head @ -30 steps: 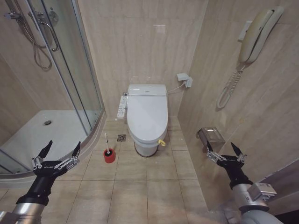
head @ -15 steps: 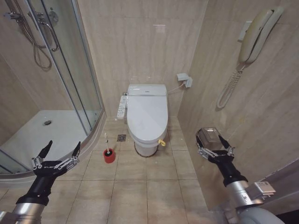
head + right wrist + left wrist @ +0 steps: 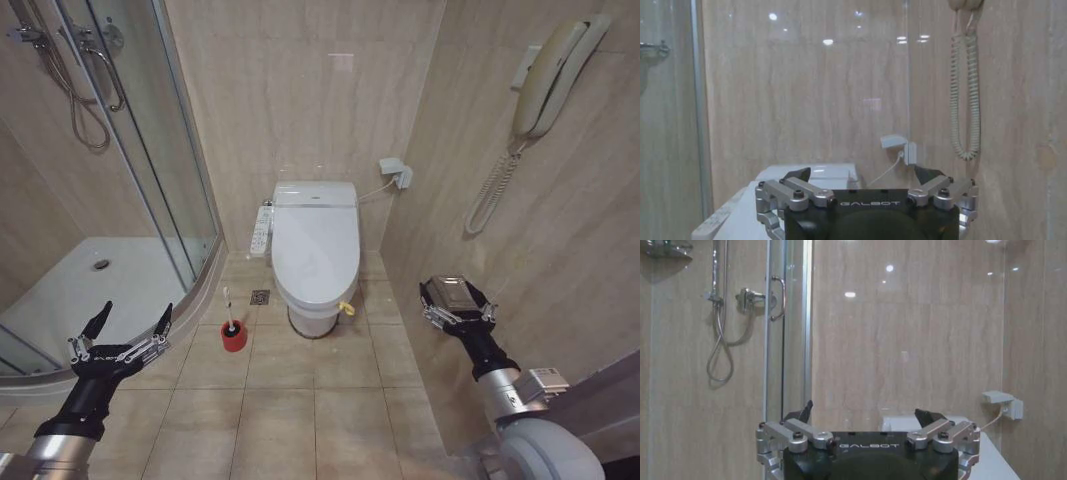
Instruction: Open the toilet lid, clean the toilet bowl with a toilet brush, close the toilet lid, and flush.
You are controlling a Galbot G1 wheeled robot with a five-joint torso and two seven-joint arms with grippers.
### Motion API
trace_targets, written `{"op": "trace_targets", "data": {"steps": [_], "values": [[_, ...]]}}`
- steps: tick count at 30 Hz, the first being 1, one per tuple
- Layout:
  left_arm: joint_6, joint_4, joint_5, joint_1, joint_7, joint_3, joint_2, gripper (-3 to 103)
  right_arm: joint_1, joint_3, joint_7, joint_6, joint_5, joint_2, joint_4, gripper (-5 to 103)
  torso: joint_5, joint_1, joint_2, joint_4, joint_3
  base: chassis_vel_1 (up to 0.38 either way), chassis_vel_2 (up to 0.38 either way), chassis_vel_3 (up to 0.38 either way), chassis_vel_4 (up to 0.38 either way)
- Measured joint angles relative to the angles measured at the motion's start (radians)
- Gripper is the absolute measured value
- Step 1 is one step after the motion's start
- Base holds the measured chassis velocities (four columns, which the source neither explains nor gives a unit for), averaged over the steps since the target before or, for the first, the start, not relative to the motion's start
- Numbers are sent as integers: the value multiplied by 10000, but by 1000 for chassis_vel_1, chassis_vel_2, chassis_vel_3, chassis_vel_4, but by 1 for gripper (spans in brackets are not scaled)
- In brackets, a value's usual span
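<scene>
The toilet lid (image 3: 315, 240) is glossy white and lies shut, with a small yellow strap (image 3: 346, 306) at its front edge. The toilet bowl (image 3: 312, 320) shows below it as a white base, and a button panel (image 3: 261, 228) sits on its side. The toilet brush (image 3: 229, 310) stands in a red cup (image 3: 234, 336) on the floor beside the bowl. My left gripper (image 3: 130, 322) hangs open and empty, low by the shower step. My right gripper (image 3: 458, 298) is open and empty near the right wall, to the right of the strap and apart from it.
A glass shower enclosure (image 3: 185, 190) with a raised tray (image 3: 110, 275) is on the left. On the right wall hang a phone (image 3: 545, 75) and a metal box (image 3: 447, 287) just behind my right gripper. A floor drain (image 3: 260, 296) lies beside the bowl.
My right gripper has moved up and in from the right wall, now in front of the metal box. The left arm has not moved.
</scene>
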Motion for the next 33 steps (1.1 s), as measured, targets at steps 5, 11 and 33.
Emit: {"op": "trace_targets", "data": {"steps": [5, 11, 33], "values": [[0, 0, 0, -1, 0, 0, 0, 100, 61, -37, 0, 11, 0, 0, -101, 100, -1, 4, -1, -1, 3, -153, 134, 138, -146], [0, 0, 0, -1, 0, 0, 0, 100, 94, -98, -1, 92, -1, 12, -236, 100, -2, 7, -2, 2, 3, -156, 166, 168, -153], [0, 0, 0, -1, 0, 0, 0, 100, -13, -95, 38, 955, -267, 175, -776, 100, -1, 6, -2, -1, 2, -133, 130, 132, -138]]}}
